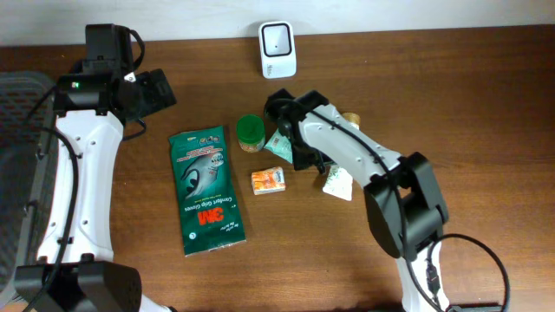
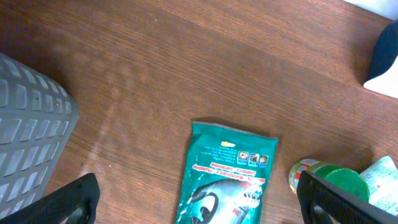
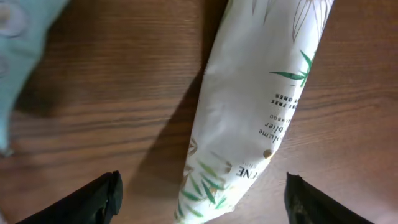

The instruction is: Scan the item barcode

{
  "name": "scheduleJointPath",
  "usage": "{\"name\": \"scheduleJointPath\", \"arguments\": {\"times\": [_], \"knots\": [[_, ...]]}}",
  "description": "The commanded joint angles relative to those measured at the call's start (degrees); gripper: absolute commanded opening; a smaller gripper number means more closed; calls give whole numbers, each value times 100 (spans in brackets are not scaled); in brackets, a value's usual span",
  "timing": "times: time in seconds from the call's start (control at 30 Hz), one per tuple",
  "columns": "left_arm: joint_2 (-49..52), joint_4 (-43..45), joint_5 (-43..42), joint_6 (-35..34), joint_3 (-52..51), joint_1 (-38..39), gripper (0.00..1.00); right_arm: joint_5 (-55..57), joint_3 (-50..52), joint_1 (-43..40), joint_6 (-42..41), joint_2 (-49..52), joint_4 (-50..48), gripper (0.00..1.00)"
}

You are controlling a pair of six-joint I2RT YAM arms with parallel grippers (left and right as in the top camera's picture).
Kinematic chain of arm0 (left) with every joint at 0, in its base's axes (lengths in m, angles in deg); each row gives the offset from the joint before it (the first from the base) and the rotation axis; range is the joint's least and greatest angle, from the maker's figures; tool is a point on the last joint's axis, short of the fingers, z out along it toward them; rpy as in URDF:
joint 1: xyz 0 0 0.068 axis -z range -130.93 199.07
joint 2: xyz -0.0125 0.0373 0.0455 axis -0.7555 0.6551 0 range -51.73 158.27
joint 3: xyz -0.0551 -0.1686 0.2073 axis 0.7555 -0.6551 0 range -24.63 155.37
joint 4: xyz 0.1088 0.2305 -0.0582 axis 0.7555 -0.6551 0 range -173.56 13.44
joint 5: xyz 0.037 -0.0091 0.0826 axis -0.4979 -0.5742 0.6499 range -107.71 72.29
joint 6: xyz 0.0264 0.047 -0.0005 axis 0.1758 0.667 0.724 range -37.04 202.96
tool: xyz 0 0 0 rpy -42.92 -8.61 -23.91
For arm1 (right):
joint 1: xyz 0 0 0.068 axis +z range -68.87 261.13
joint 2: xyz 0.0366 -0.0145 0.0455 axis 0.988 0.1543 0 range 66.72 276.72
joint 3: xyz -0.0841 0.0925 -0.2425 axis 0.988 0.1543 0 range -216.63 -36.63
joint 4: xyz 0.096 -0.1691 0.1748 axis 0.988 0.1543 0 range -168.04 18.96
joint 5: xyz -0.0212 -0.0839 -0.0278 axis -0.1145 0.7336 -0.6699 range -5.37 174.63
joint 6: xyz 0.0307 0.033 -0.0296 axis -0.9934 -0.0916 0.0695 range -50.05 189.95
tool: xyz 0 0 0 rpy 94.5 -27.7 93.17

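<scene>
**Overhead: nothing raised to the scanner yet, both hands empty**

Going left to right across the desk (image 1: pixel 486 104), a grey basket (image 1: pixel 17 130) sits at the 9 o'clock edge. The left hand (image 1: pixel 152 91) hangs at about 10 o'clock. Its fingers are spread wide and it holds and touches nothing; its wrist view looks down on bare wood and the top end of the green glove packet (image 1: pixel 206 191). That packet lies flat at about 8 o'clock of centre. Near centre stand a green-lidded jar (image 1: pixel 250 133) and, at its 5 o'clock, a small orange box (image 1: pixel 270 180). The scanner (image 1: pixel 277 49) stands at 12 o'clock by the far edge, with nothing in front of it.

Right of centre, the right arm covers a cluster made up of a teal packet (image 1: pixel 279 143) and a white pouch (image 1: pixel 340 184) printed with green leaves. The pouch, lying on the wood at about 3 o'clock of centre, looks like the item to be scanned.

The right hand (image 3: pixel 202 186) is open wide. The pouch lies between and below its fingers, and neither finger touches it.

As I judge it, the whole job remains: grasp the pouch, carry it to the scanner and show it the barcode. No barcode is visible in any view.
</scene>
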Motion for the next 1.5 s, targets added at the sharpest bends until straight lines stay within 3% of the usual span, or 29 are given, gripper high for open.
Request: {"name": "scheduleJointPath", "arguments": {"times": [0.0, 0.27, 0.77, 0.83, 0.87, 0.93, 1.1, 1.33, 1.47], "knots": [[-9, 9, -17, 87, 57, -15, 99, 398, -11, 39, -345, 160, 31, 86], [-9, 9, -17, 87, 57, -15, 100, 546, 59, -28, -890, 295, 337, 90], [-9, 9, -17, 87, 57, -15, 99, 546, 675, -452, -907, 295, 149, 90], [-9, 9, -17, 87, 57, -15, 99, 527, 758, -603, -903, 295, 114, 82], [-9, 9, -17, 87, 57, -15, 100, 522, 809, -660, -901, 295, 66, 67], [-9, 9, -17, 87, 57, -15, 99, 527, 841, -664, -857, 295, 9, 53], [-9, 9, -17, 87, 57, -15, 99, 546, 844, -649, -787, 295, -4, 4], [-9, 9, -17, 87, 57, -15, 99, 518, 756, -664, -538, 219, 50, 4], [-9, 9, -17, 87, 57, -15, 99, -188, 546, -671, 295, -166, -59, 4]]}}
